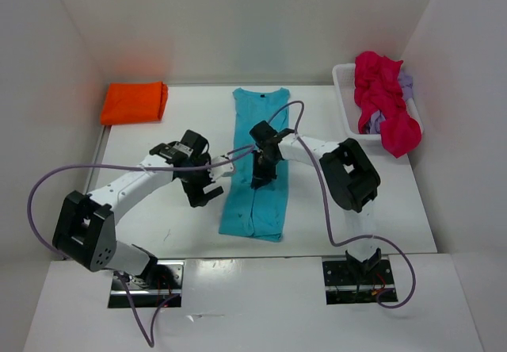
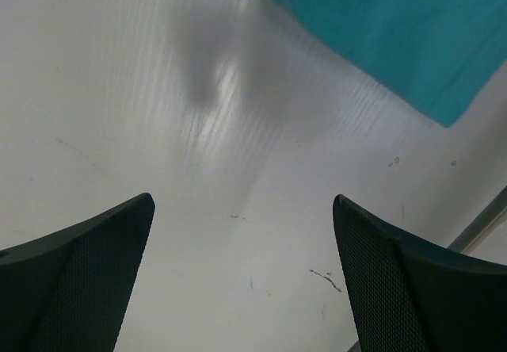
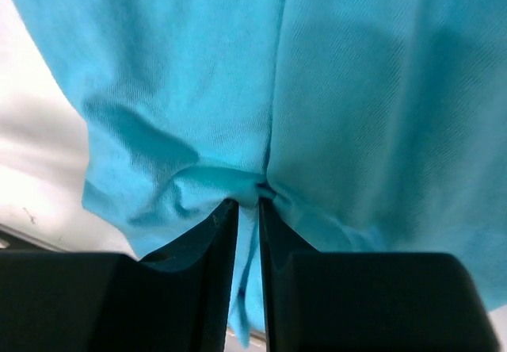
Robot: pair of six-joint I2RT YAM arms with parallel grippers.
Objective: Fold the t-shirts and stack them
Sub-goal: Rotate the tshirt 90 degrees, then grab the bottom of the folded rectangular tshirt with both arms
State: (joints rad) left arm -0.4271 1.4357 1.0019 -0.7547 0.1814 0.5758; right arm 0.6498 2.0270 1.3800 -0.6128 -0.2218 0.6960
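A turquoise t-shirt lies in a long narrow strip down the middle of the table, collar at the far end. My right gripper is shut on a pinch of its cloth along the centre fold, with fabric bunched between the fingers. My left gripper hovers open over bare table just left of the shirt's near half; the shirt's corner shows at the top right of its view. A folded orange t-shirt rests at the far left. Magenta-red and lavender t-shirts are heaped in the basket.
The white mesh basket stands at the far right against the wall. White walls enclose the table on the left, back and right. The arms' cables loop over the near half of the table.
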